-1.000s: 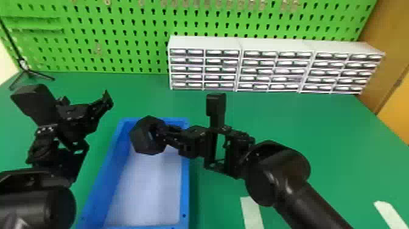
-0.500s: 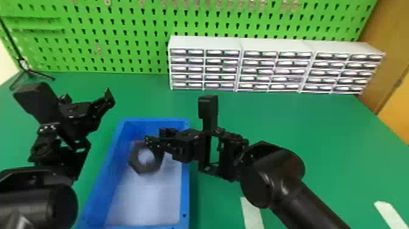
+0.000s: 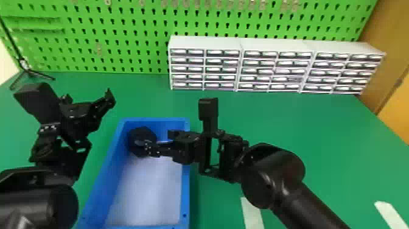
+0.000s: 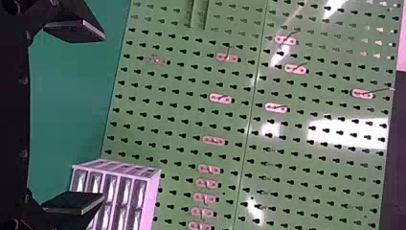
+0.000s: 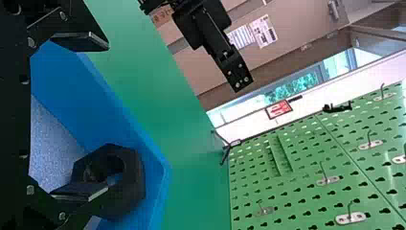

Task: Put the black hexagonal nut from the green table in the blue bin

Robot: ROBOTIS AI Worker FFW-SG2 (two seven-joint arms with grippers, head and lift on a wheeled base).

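Note:
In the head view, the black hexagonal nut [image 3: 145, 132] is inside the blue bin [image 3: 185, 198], against its back left corner. Over the bin's back part, my right gripper [image 3: 160, 141] stands open, one finger overlapping the nut's right side. The right wrist view shows the nut [image 5: 134, 179] tilted by the bin's wall [image 5: 125, 115], behind one finger of the open right gripper [image 5: 107, 116]; nothing is held between the fingers. Left of the bin, my left gripper [image 3: 87, 95] is parked open above the green table [image 3: 304, 121]. The left wrist view has the left gripper [image 4: 103, 117] with its fingers wide apart.
White drawer cabinets [image 3: 204, 65] line the table's back edge before the green pegboard [image 3: 146, 24]. A small black tripod stand [image 3: 27, 68] is at the back left. White tape strips [image 3: 252, 213] lie at the front right.
My right gripper has opened and let go of the nut, which dropped from its fingertips into the bin and shifted to the back left corner. The left arm has barely moved.

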